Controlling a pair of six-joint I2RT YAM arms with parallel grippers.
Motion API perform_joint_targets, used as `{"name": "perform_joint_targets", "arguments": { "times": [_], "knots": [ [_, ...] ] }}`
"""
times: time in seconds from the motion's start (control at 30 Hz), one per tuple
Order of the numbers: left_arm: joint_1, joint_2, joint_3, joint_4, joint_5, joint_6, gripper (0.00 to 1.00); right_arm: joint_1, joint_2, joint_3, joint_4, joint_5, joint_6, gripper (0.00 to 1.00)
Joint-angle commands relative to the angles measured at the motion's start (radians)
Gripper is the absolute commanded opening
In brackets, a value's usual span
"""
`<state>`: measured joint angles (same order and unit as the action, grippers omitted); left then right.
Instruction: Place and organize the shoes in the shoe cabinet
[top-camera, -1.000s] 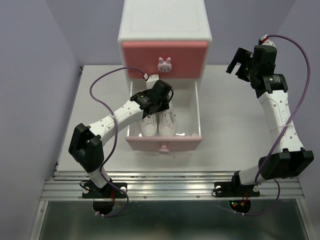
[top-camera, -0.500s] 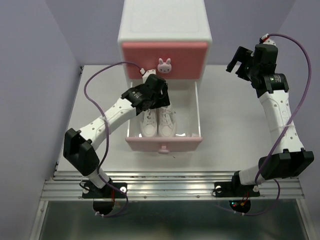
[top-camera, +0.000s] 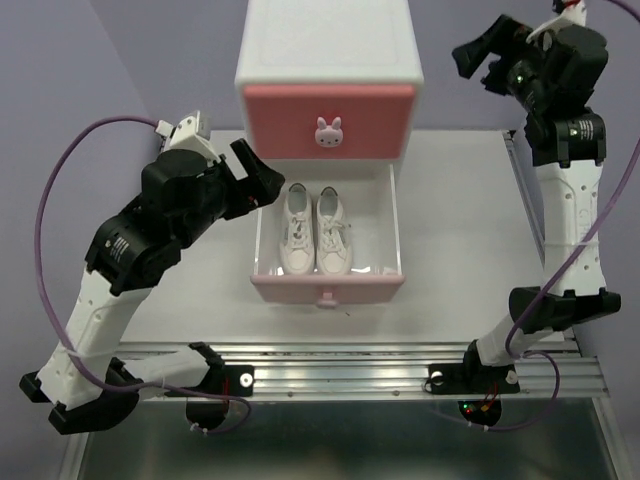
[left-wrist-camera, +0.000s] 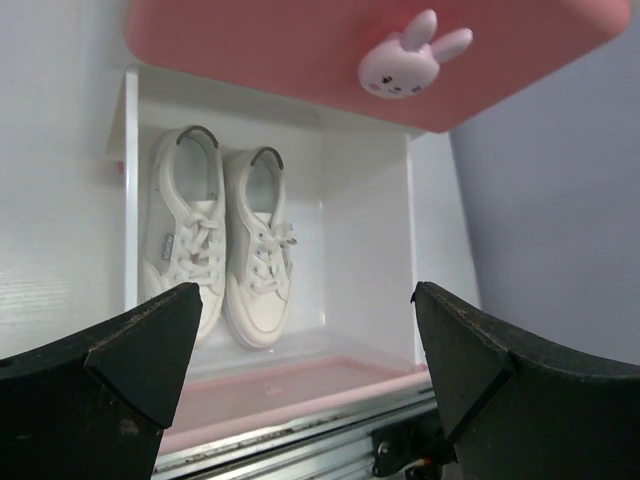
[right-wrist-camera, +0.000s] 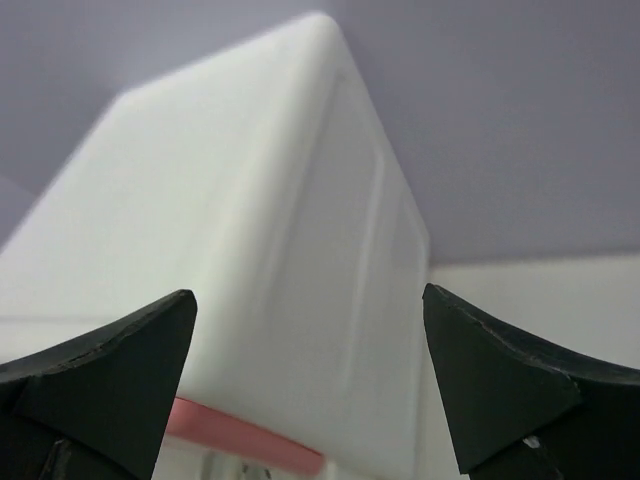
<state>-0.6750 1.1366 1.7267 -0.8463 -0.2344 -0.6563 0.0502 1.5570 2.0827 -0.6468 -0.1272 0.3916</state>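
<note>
Two white shoes (top-camera: 297, 230) (top-camera: 334, 232) lie side by side, toes toward me, in the pulled-out lower drawer (top-camera: 328, 287) of the shoe cabinet (top-camera: 330, 45). The left wrist view shows the same shoes (left-wrist-camera: 180, 235) (left-wrist-camera: 262, 245) under the shut darker pink upper drawer (left-wrist-camera: 300, 40) with its bunny knob (left-wrist-camera: 405, 65). My left gripper (top-camera: 262, 178) (left-wrist-camera: 305, 350) hangs open and empty just left of the drawer. My right gripper (top-camera: 483, 60) (right-wrist-camera: 305, 340) is raised high at the cabinet's right, open and empty, facing the cabinet's white body (right-wrist-camera: 280, 230).
The white table (top-camera: 460, 230) ends in a metal rail (top-camera: 340, 375) at the near edge. Purple walls (top-camera: 60, 120) close in the back and sides. The lower drawer juts out toward the rail, with room beside the shoes on its right.
My left gripper opened, let go of a white shoe and drew back up and left out of the drawer. My right arm rose higher beside the cabinet.
</note>
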Motion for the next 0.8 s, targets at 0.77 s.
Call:
{"name": "perform_joint_targets", "arguments": {
  "times": [0.77],
  "knots": [
    [-0.774, -0.055, -0.419, -0.116, 0.023, -0.348, 0.99, 0.513, 0.420, 0.315, -0.053, 0.071, -0.068, 1.00]
  ]
}}
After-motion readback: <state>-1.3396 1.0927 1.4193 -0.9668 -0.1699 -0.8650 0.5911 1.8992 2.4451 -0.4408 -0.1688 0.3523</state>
